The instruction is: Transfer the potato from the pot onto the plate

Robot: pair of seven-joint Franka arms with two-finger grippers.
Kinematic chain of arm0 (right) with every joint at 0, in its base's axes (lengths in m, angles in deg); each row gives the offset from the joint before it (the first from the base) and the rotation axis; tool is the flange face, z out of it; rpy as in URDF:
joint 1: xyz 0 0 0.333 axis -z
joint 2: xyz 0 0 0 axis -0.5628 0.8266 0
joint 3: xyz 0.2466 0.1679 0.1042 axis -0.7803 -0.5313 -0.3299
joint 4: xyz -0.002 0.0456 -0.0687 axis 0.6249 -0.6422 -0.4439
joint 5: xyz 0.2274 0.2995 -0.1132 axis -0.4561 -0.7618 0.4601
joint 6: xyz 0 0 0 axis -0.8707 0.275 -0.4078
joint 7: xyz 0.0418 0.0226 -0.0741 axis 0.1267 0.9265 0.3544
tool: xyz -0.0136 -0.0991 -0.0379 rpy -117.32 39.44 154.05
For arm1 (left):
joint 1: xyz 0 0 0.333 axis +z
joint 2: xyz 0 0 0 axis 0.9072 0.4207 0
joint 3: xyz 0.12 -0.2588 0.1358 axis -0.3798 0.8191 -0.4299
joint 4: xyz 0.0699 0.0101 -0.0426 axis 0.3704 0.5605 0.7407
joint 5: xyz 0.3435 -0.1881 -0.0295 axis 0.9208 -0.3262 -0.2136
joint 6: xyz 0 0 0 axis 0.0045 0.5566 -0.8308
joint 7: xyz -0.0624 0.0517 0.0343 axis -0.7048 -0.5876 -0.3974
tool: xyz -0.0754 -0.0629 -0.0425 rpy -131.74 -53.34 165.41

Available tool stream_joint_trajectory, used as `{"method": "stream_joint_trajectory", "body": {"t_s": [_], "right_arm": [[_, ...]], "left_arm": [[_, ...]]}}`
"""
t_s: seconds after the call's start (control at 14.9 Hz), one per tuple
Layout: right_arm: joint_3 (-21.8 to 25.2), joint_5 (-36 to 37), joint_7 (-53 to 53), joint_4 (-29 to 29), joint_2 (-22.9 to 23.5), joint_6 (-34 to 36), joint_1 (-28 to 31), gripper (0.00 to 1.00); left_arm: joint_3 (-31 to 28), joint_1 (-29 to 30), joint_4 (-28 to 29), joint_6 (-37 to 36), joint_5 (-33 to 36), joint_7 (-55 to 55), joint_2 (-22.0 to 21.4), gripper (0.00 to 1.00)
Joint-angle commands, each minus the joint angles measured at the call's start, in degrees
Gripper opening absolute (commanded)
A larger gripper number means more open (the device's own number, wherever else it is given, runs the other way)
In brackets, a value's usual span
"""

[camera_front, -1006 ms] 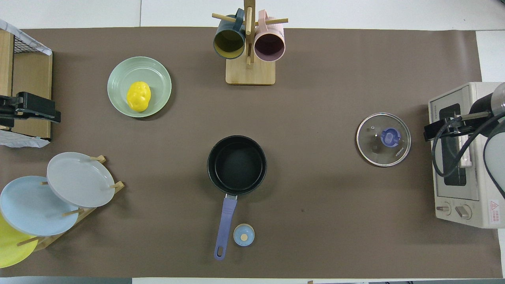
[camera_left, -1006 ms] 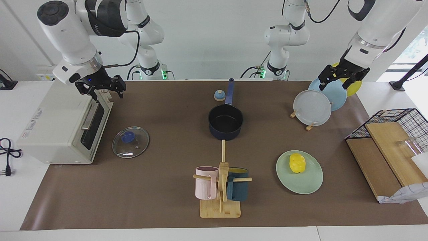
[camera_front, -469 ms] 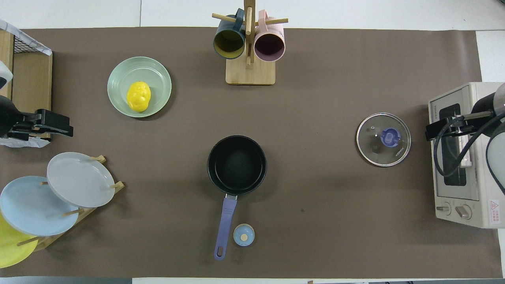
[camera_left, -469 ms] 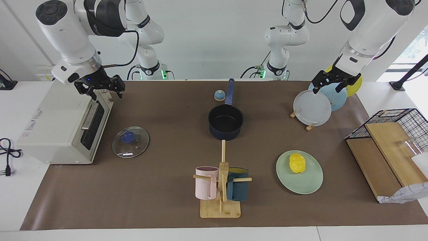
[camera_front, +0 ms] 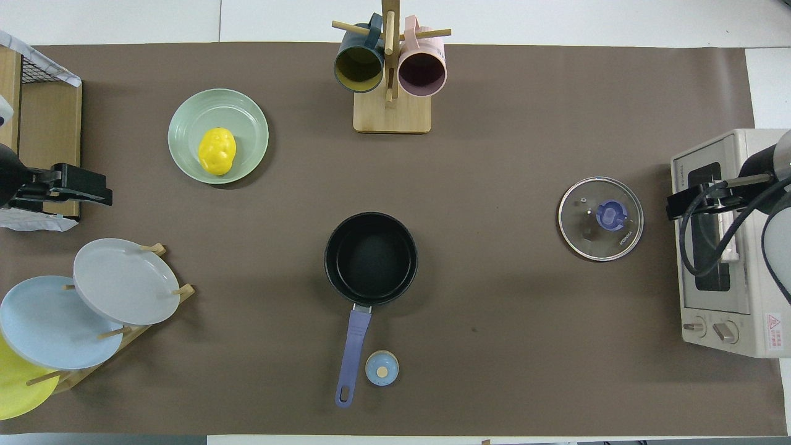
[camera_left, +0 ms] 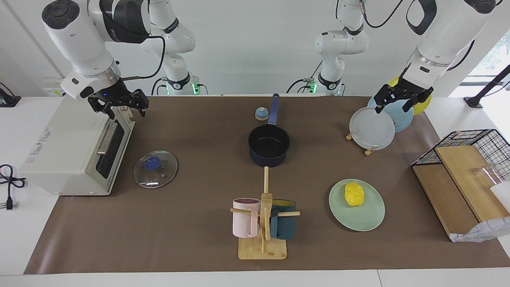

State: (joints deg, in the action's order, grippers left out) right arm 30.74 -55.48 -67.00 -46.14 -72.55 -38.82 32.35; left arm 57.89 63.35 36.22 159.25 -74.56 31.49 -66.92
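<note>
Potato (camera_left: 354, 194) lies on the mint-green plate (camera_left: 366, 217); the pot (camera_left: 269, 146) stands empty. Left gripper (camera_left: 400, 103), jaws spread and holding nothing, hangs near the plate rack (camera_left: 368, 150). Right gripper (camera_left: 121, 107), also spread and empty, hovers above the toaster oven (camera_left: 67, 147).

facing view: high, across table, looks at robots, wide | overhead view: above robots' end, steep down, wide | half a turn apart | shared: brown mat (camera_left: 199, 223) (camera_front: 494, 154), pot (camera_left: 269, 149) (camera_front: 371, 258), plate (camera_left: 368, 217) (camera_front: 244, 114), toaster oven (camera_left: 71, 151) (camera_front: 723, 309)
</note>
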Motion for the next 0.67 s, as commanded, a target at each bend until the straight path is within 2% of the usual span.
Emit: {"method": "stream_joint_trajectory", "body": {"t_s": [0.0,0.6], "right_arm": [[0.21,0.26,-1.13,0.72,-0.21,1.04,-0.12,1.0],[0.21,0.08,-1.05,0.54,-0.39,1.21,-0.21,1.0]], "left_arm": [[-0.04,0.11,-0.15,0.56,0.98,0.38,-0.08,1.0],[-0.04,-0.33,1.08,1.52,0.98,0.73,-0.43,1.0]]}}
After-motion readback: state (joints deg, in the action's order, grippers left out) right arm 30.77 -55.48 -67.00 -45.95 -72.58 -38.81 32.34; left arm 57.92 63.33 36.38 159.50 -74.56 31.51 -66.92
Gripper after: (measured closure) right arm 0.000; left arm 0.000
